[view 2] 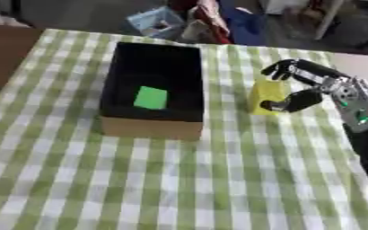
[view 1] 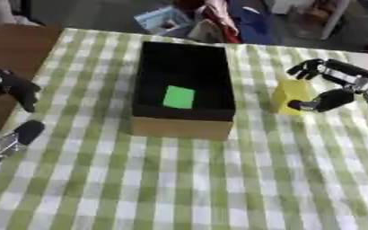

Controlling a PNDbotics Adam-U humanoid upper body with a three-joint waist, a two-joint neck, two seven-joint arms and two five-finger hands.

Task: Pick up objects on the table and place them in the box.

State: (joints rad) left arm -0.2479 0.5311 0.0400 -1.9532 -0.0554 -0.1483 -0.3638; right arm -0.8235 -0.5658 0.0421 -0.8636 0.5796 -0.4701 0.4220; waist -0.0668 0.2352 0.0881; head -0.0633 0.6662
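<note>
Right hand [view 2: 305, 87] open round yellow block [view 2: 265, 96]; left hand [view 1: 10, 87] idle.

Left hand [view 1: 10, 90] is cut off by the pic's left edge; arm out of view, only dark fingers and part of the silver frame show. Right hand [view 2: 301, 87]: its forearm runs off the right edge. Yellow block [view 2: 265, 96] is partly covered by the right hand's fingers and thumb, so its far side is hidden. Green thing [view 2: 151, 97] in the box [view 2: 152, 126]: flat square, too blurred to tell more.
</note>
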